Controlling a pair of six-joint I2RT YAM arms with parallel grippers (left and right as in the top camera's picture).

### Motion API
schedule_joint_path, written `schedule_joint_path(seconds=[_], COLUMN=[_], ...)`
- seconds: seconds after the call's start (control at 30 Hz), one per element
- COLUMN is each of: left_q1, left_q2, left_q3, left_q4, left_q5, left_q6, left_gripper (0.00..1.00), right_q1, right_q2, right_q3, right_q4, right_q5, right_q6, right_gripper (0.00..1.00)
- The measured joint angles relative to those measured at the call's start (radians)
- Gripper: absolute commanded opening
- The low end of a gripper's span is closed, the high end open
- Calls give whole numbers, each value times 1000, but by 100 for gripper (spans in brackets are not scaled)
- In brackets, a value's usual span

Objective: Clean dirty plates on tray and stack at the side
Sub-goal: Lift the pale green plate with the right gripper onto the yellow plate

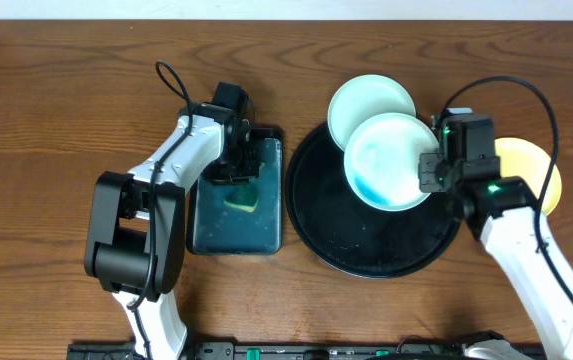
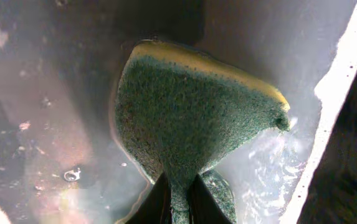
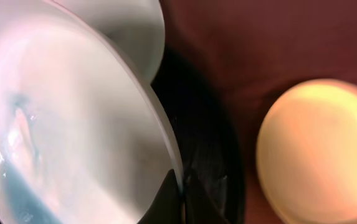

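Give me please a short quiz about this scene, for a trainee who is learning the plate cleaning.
1. Short answer: where does the yellow plate lie?
2. True or false: the left fingers are shut on the sponge.
3. Which plate do the right fingers hold by its rim? A) the yellow plate B) the plate with the teal smear C) no plate

Key
1. On the table, to the right of the black tray, not on it.
2. True.
3. B
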Motion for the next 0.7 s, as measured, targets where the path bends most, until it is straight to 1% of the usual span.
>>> schedule_joint_path(seconds=[0.23, 0.53, 0.7], left_q1=[0, 0, 0], left_q2=[0, 0, 0], left_q3=[0, 0, 0], left_q4=[0, 2, 3], left_q5=[0, 3, 3], left_q6=[0, 0, 0], left_gripper=[8, 8, 8], right_q1=[129, 304, 386], right_q2=[-35, -35, -35], right_q3=[0, 0, 0], right_q4=[40, 121, 169], right_q5=[219, 473, 561], right_q6=[-84, -253, -328], right_gripper=[1, 1, 1])
